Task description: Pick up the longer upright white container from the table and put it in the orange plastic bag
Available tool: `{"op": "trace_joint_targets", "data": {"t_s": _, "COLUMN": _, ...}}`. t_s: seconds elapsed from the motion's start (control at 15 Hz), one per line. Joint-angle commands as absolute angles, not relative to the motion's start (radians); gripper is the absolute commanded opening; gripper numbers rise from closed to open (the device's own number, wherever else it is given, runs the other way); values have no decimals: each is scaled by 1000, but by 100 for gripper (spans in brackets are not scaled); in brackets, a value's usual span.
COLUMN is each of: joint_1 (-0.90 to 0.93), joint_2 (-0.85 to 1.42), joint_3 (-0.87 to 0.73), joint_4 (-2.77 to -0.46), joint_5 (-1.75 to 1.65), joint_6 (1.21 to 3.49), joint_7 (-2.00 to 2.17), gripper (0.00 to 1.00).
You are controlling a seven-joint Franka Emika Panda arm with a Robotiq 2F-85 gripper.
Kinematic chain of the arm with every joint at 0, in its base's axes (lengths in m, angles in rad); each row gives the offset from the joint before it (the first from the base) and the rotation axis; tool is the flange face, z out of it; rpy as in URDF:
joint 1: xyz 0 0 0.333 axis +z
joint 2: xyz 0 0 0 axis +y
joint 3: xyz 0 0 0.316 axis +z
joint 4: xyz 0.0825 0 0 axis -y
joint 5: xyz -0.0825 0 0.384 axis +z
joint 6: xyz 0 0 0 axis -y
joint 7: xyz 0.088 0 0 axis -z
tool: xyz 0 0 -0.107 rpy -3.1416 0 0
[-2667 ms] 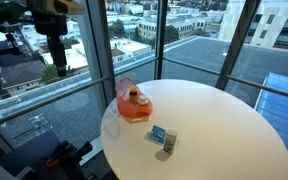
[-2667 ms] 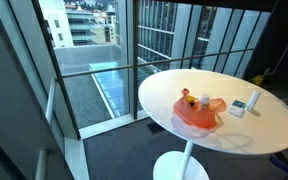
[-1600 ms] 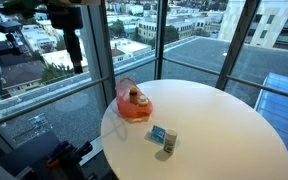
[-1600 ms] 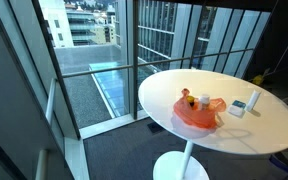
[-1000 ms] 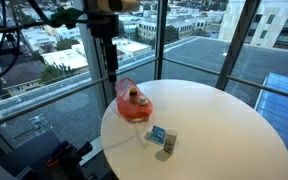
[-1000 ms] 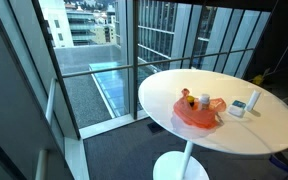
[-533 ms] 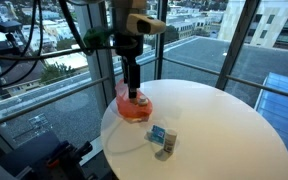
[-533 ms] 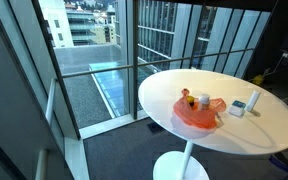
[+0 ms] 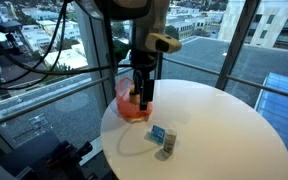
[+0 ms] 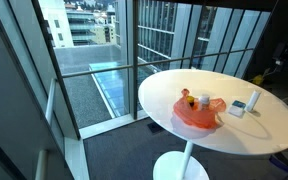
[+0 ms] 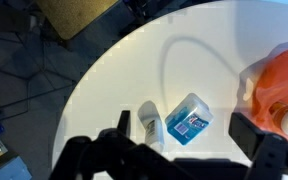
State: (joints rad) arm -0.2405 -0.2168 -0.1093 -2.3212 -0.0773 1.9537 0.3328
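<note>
As nothing's gripped, black claw: spread to straddle.
Tall white upright container: seemingly claw's ten o'clock.
Orange plastic bag: claw's two o'clock.

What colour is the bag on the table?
Orange; the bag shows best in an exterior view.

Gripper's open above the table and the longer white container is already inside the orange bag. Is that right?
Not quite. The gripper is open above the table, but the white container is not inside the orange bag. The wrist view shows it standing on the table beside a blue box, apart from the bag.
</note>
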Motion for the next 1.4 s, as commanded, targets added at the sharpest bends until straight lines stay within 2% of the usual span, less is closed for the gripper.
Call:
{"op": "trace_joint_targets", "data": {"t_s": 0.0, "joint_1": -228, "joint_2": -214, "joint_3": -122, "joint_4": -2316, "joint_5": -80, "joint_6": 1952, "joint_7": 335, "gripper": 100}}
{"op": "trace_joint_targets", "data": {"t_s": 0.8, "joint_1": -233, "joint_2": -156, "joint_3": -134, "joint_4": -2293, "joint_5": -73, "joint_6": 1996, "joint_7": 355, "gripper": 100}}
{"op": "trace_joint_targets", "data": {"t_s": 1.33, "joint_1": -234, "joint_2": -5, "joint_3": -170, "joint_4": -2279, "joint_5": -58, "joint_6": 2187, "joint_7": 392, "gripper": 100}}
